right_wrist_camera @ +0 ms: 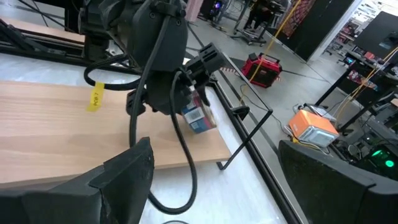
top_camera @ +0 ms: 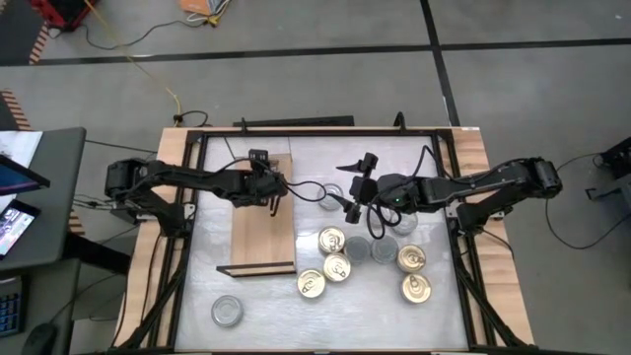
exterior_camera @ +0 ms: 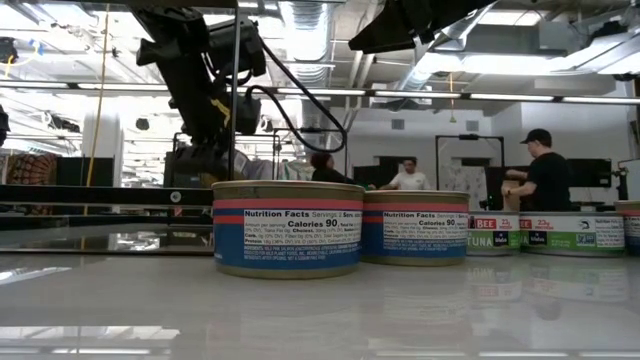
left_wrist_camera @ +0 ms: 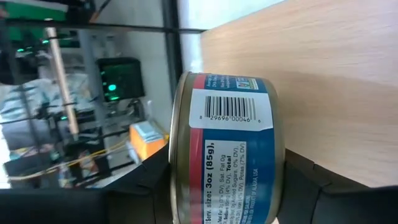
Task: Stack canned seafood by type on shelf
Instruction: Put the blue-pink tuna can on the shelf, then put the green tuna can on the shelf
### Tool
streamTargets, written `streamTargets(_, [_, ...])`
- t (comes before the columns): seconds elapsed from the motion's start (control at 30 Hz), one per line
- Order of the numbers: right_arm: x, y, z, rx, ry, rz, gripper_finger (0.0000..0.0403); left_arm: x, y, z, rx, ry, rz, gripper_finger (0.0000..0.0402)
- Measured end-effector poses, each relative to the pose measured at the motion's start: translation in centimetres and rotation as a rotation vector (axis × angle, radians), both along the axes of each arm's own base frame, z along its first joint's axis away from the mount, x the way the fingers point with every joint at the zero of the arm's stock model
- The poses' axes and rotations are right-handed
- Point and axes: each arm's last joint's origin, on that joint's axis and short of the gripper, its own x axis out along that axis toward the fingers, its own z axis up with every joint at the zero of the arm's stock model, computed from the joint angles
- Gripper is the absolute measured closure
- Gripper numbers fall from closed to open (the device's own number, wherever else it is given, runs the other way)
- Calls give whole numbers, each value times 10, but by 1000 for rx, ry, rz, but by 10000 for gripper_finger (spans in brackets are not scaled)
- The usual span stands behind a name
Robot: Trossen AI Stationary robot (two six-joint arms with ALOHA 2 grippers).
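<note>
The left gripper [top_camera: 279, 184] is over the far right corner of the shelf [top_camera: 258, 237]. It holds a tin [left_wrist_camera: 227, 149] roughly upright, squeezed between its two dark fingers [left_wrist_camera: 298, 180]. The tin's blue and red label faces the wrist camera, and the tan shelf is right behind it.

The right gripper [top_camera: 345, 187] hangs just right of the shelf, with its fingers wide apart and nothing in them.

More tins [top_camera: 332, 240] sit in a bunch on the white table [top_camera: 434, 325], right of the shelf. One silver tin [top_camera: 227, 312] sits alone near the front.
</note>
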Motion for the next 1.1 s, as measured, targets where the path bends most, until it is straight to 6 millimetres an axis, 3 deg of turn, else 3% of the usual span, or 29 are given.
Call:
streamTargets(0.33, [0, 0, 0, 0, -1, 0, 31, -8, -5, -6, -167, 59, -18, 143])
streamTargets(0.53, [0, 0, 0, 1, -2, 0, 31, -9, -11, 5, -213, 113, -20, 132])
streamTargets(0.73, [0, 0, -1, 1, 15, -1, 31, -12, -19, 46, -219, 77, -26, 132])
streamTargets(0.9, [-2, 0, -5, 2, 52, -2, 31, -34, -23, 91, -246, -170, -35, 144])
streamTargets(1.1, [-7, -1, -20, 128, 190, 89, 31, -60, -44, 134, -482, -543, -199, 159])
